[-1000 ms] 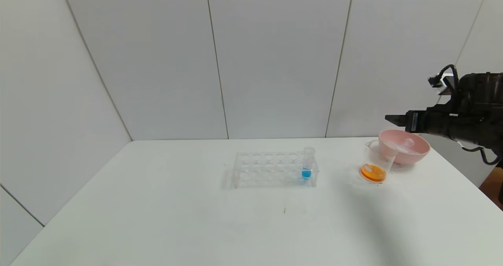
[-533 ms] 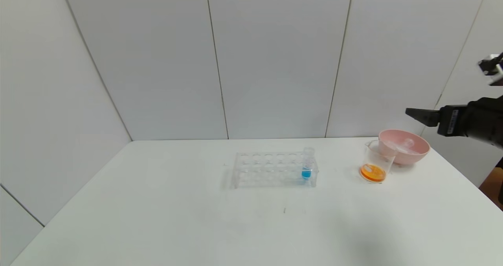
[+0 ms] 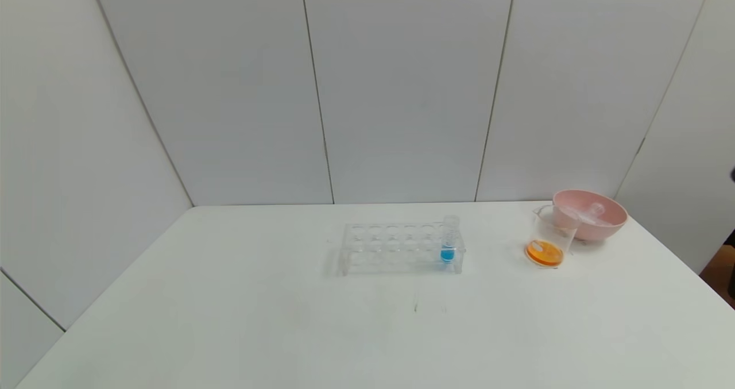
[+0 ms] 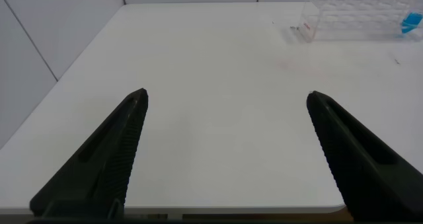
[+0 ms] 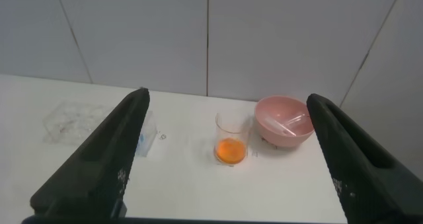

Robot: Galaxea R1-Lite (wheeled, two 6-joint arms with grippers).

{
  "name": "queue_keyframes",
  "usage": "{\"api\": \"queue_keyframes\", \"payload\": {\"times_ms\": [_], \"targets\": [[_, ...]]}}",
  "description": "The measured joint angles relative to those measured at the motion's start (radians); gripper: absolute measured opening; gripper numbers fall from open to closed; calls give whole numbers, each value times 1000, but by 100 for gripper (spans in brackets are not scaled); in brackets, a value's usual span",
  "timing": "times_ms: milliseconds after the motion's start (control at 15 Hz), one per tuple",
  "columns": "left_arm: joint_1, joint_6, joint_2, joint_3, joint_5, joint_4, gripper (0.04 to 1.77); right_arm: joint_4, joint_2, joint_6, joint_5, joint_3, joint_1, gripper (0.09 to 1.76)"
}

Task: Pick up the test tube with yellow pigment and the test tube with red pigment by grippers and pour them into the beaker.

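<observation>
Right end effector (image 5: 225, 158): fingers spread wide, nothing between them; a second ago it hung above the pink bowl, and it has since pulled back off the right side, gone from the head view altogether. From its wrist view it now looks back at the table from a distance, well apart from the glassware. Left end effector (image 4: 225, 158): fingers apart, empty, parked low off the near-left part of the table, far from the rack. Beaker (image 3: 551, 235) stands just in front-left of the pink bowl (image 3: 608, 223), touching or nearly so, with a pool of orange liquid (image 3: 544, 253) at its bottom; that colour reads as yellow and red already mixed. Inside the bowl lie clear tubes (image 3: 585, 212); how many I cannot tell, nor which is the yellow-pigment tube and which the red; no pigment shows in them. Clear rack (image 3: 402, 248) mid-table holds only the blue-liquid tube (image 3: 449, 241), upright in its right end. Judgement: both pours look done, spent tubes discarded, the arm's retreat is a wrap-up move; little or nothing is left of the task. Table (image 3: 287, 331): plain white, matte, dry, no spill visible around the beaker; one small dark speck near the front of the rack. Room: pale grey panelled walls with thin vertical seams closing in behind and at both sides.
</observation>
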Motion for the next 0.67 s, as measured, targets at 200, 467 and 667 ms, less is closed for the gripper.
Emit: {"api": "queue_keyframes", "payload": {"times_ms": [200, 467, 667], "targets": [[0, 0, 0, 0, 0, 0, 172, 68, -215, -35, -1, 43, -8, 170], [0, 0, 0, 0, 0, 0, 172, 222, -475, -51, -4, 53, -11, 170], [0, 0, 0, 0, 0, 0, 172, 331, -658, -63, -12, 40, -16, 170]]}}
